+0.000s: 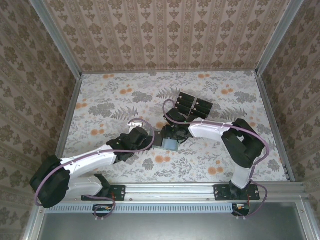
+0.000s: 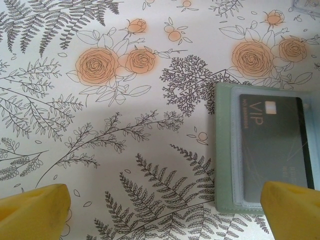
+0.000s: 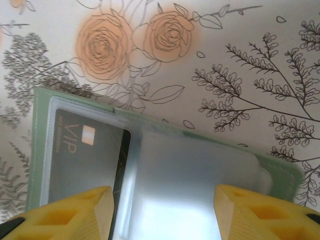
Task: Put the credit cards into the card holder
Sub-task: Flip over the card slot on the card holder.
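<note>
The surface in front of me wears a pale floral print, with orange roses and grey ferns all over. Near its middle the sage-green card holder lies flat, a black VIP card showing behind its clear pocket. Farther back and slightly right sits a cluster of black credit cards, apart from the holder.

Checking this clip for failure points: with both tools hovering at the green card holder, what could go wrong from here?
The card holder lies loose on the table while the left tool stands wide open at its edge, so a push could slide it. The right tool hangs with jaws apart over the clear pocket; closing might crease it or drag out the VIP card. In the top view the two tools nearly meet and could bump.
</note>
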`<state>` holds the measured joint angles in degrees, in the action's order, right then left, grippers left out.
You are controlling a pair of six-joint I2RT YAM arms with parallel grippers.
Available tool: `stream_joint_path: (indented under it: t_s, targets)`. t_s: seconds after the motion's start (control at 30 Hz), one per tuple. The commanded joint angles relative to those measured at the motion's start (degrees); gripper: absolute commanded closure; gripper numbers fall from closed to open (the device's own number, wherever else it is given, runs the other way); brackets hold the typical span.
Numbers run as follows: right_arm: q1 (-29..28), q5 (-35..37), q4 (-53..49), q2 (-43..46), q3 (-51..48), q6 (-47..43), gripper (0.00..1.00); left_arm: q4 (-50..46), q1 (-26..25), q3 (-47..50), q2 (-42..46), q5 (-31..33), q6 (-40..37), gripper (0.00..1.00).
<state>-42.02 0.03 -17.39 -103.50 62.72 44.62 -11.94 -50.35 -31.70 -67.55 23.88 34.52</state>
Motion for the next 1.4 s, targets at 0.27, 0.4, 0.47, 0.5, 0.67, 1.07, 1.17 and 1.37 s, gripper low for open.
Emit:
stream_joint_path:
  t_s: [0.27,0.4,0.47,0.5,0.67,1.07,1.17,1.37]
  targets:
    - [0.9,-7.5,3.5,-3.9,0.6,0.7,0.43,4.1,0.1,1.5,-0.6,-2.6,-0.9,0.0]
    - [1.1,-10.2,5.8,-4.6,0.1,2.2,0.43,6.2,-0.1,2.5,-0.9,-4.2,-1.4,0.0]
    - [1.2,-11.6,7.2,-5.1,-0.1,3.0,0.43,6.9,-0.5,2.7,-1.3,-4.6,-1.7,0.0]
    - [1.3,-11.8,7.6,-5.2,0.0,3.2,0.43,7.1,-0.6,2.8,-1.5,-4.7,-1.8,0.0]
    - [1.3,-12.3,8.6,-5.6,-0.2,4.1,0.43,9.8,-1.6,3.4,-2.5,-6.3,-2.8,0.0]
    - [1.6,-12.5,9.8,-5.0,-1.5,4.9,0.42,15.0,-3.2,2.1,-7.6,-8.6,-4.9,0.0]
    - [1.6,-12.6,10.0,-5.0,-1.6,5.0,0.42,15.9,-3.4,1.4,-9.0,-8.9,-5.3,0.0]
    - [1.7,-12.9,10.1,-5.1,-1.7,5.0,0.42,16.8,-3.9,0.0,-11.4,-8.9,-5.8,0.0]
